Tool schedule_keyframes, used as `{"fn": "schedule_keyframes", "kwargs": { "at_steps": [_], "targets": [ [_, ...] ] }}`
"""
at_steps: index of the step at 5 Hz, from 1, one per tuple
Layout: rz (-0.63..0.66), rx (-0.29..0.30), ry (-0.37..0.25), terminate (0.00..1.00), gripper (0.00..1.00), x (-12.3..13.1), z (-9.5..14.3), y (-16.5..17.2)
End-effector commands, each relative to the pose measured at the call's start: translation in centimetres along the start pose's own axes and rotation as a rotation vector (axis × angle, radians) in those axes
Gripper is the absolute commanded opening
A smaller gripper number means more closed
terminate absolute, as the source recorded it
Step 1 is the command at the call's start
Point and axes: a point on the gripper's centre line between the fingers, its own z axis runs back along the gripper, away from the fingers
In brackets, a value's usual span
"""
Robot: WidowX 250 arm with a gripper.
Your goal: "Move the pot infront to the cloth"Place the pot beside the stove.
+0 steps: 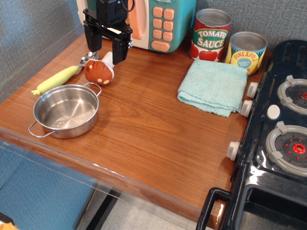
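The shiny steel pot (66, 111) with two wire loop handles stands empty at the front left of the wooden table. The folded teal cloth (212, 86) lies at the right, next to the stove's knobs. The black stove (283, 143) with grey ring burners fills the right edge. My gripper (106, 47) hangs at the back left, above and behind the pot, over a toy mushroom. Its two black fingers stand apart and hold nothing.
A brown toy mushroom (99, 71) and a metal spoon (88, 58) with a yellow-green handle lie behind the pot. A teal toy microwave (160, 21) stands at the back. A tomato sauce can (210, 34) and a pineapple can (246, 51) stand behind the cloth.
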Motion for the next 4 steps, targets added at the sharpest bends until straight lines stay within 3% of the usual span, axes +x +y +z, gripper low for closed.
{"fn": "schedule_keyframes", "kwargs": {
  "at_steps": [1, 2, 4],
  "targets": [
    [0.000, 0.000, 0.000, 0.00, 1.00, 0.0, 0.0, 0.0],
    [-0.071, 0.029, -0.028, 0.00, 1.00, -0.2, 1.2, -2.1],
    [-0.183, 0.060, -0.143, 0.00, 1.00, -4.4, 4.4, -6.1]
  ]
}}
